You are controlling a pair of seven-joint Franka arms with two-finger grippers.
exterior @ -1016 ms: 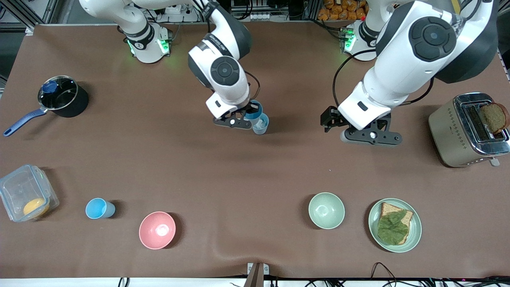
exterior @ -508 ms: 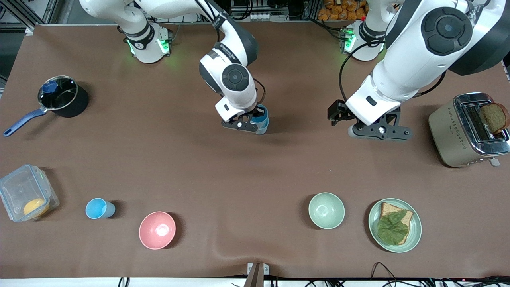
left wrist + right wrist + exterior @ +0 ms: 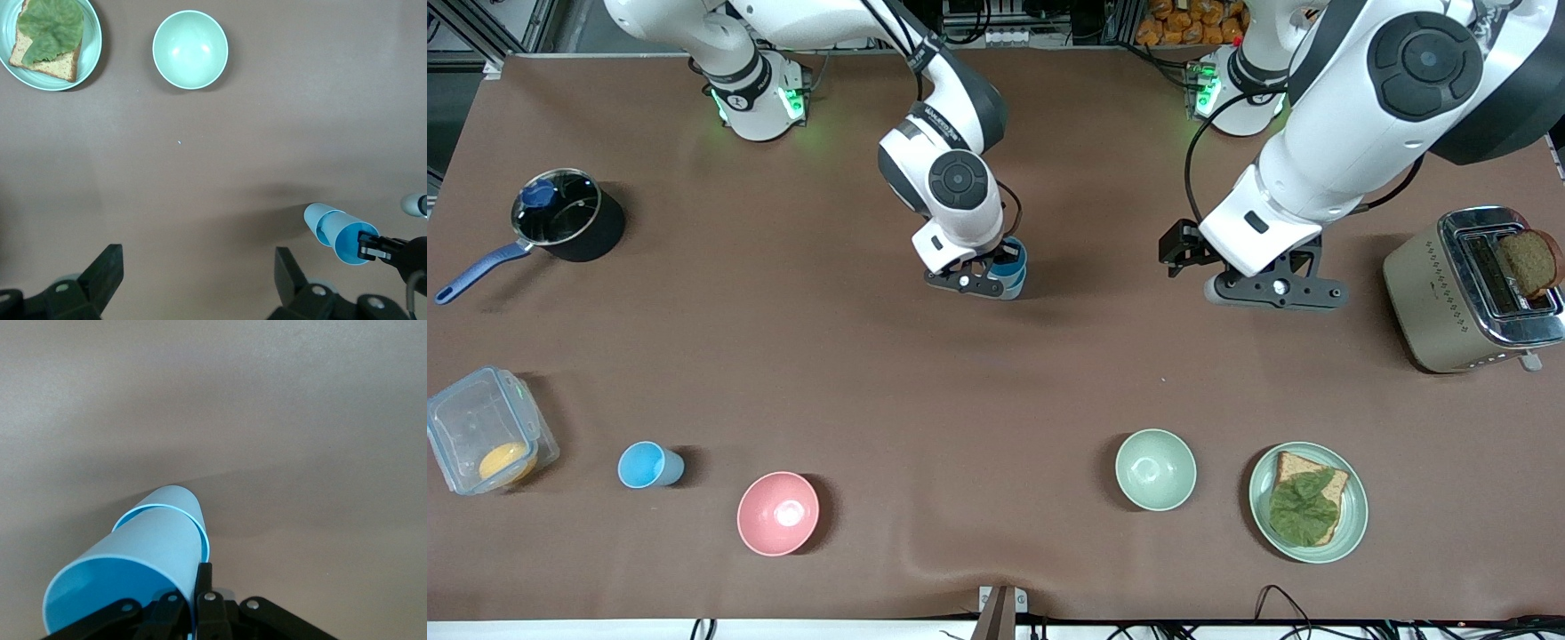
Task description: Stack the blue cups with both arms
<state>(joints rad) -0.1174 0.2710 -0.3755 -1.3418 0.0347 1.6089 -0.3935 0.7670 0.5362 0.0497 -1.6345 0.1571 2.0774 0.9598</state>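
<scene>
My right gripper (image 3: 996, 272) is shut on the rim of a blue cup (image 3: 1010, 257) at mid-table. That cup sits partly inside a paler blue cup (image 3: 1014, 287) standing on the table. In the right wrist view my fingers (image 3: 203, 577) pinch the held cup's (image 3: 147, 547) wall, with the lower cup (image 3: 175, 497) around its base. Both nested cups (image 3: 337, 233) show in the left wrist view. A third blue cup (image 3: 645, 465) stands near the front camera toward the right arm's end. My left gripper (image 3: 1276, 292) (image 3: 198, 270) is open and empty above bare table beside the toaster.
A pot (image 3: 560, 213) and a clear lidded box (image 3: 485, 440) are toward the right arm's end. A pink bowl (image 3: 778, 513), a pale green bowl (image 3: 1155, 468) and a sandwich plate (image 3: 1352, 524) lie near the front camera. A toaster (image 3: 1449, 293) stands toward the left arm's end.
My right gripper lowered the blue cup partly into the paler cup and still holds it. My left gripper shifted slightly toward the toaster, then held still.
</scene>
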